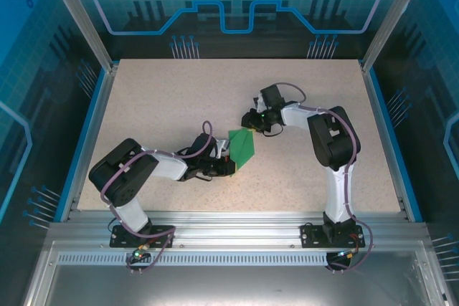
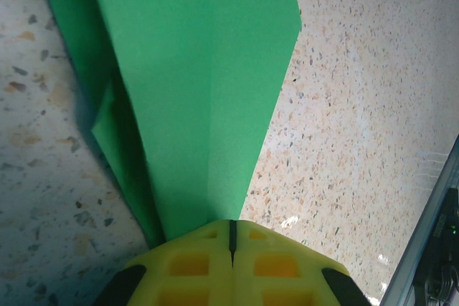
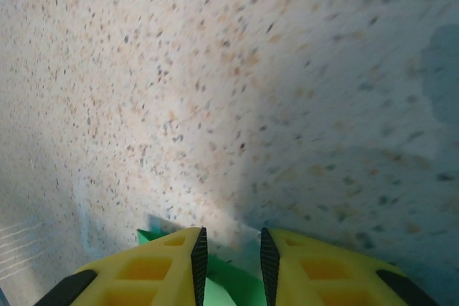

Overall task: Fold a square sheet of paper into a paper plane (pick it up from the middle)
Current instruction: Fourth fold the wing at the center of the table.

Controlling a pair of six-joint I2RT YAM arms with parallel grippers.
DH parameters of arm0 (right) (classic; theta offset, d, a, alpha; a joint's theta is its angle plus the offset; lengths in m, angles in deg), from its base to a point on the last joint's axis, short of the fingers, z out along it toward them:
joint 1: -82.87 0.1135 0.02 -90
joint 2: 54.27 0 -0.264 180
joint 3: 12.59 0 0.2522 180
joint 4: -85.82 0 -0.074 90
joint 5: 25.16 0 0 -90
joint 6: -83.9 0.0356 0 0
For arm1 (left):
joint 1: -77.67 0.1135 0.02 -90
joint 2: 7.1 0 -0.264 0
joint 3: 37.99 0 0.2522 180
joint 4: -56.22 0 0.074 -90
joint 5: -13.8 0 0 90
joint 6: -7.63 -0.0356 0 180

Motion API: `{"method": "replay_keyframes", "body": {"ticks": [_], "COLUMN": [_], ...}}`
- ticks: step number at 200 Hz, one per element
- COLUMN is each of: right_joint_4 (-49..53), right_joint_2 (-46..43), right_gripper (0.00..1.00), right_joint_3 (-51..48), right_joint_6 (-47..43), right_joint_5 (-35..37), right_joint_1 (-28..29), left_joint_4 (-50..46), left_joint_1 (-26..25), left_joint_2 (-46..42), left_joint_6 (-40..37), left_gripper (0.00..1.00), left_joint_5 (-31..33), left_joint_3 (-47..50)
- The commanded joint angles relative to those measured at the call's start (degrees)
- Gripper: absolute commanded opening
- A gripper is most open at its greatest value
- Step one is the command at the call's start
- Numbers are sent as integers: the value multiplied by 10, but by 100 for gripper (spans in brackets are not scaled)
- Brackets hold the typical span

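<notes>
The square sheet of paper [image 1: 242,146] is bright green and folded into a tapering dart shape with a centre crease. It lies mid-table between the two arms. My left gripper [image 1: 228,165] is shut on its narrow near end. In the left wrist view the paper [image 2: 193,91] fans out from the closed yellow fingertips [image 2: 231,223]. My right gripper [image 1: 252,124] hangs at the paper's far end. Its jaws [image 3: 233,249] stand a little apart, with a green corner [image 3: 233,288] showing below and between them, not pinched.
The speckled beige tabletop [image 1: 158,105] is bordered by blue rails and an aluminium frame at the near edge [image 1: 229,223]. Transparent blue walls enclose the back and sides. A metal edge [image 2: 437,206] shows at the right of the left wrist view.
</notes>
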Motion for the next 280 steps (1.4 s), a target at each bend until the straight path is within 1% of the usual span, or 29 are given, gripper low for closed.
{"method": "replay_keyframes", "body": {"ticks": [1, 22, 43, 56, 80, 99, 126, 154, 193, 231, 280], "right_joint_4": [24, 39, 48, 40, 19, 1, -47, -80, -68, -43, -44], "right_joint_2": [14, -6, -58, -92, -141, -153, -145, -111, -65, -45, -41], "right_gripper": [29, 29, 30, 30, 28, 25, 23, 21, 19, 18, 17], "right_joint_3": [23, 26, 8, -16, -60, -94, -137, -149, -154, -155, -156], "right_joint_6": [-16, -29, -40, -40, -37, -25, 5, 22, 20, 11, 12], "right_joint_5": [3, -3, -1, -15, -47, -66, -79, -91, -57, -22, -15], "right_joint_1": [-20, -27, -29, -27, -4, 24, 56, 78, 84, 84, 84], "left_joint_4": [-116, -117, -117, -118, -122, -127, -130, -136, -142, -159, -186], "left_joint_1": [-7, -6, -7, -7, -7, -7, -7, -7, -7, -7, -8], "left_joint_2": [37, 37, 35, 34, 31, 27, 20, 15, -1, -19, -19], "left_joint_6": [-10, -12, -12, -13, -15, -18, -18, -20, -22, -29, -27], "left_gripper": [0, 0, 0, 0, 0, 0, 0, 0, 0, 1, 2], "left_joint_5": [14, 11, 8, 6, 4, 2, 2, 0, -6, -13, -34], "left_joint_3": [38, 38, 35, 33, 28, 23, 20, 16, 15, 21, 36]}}
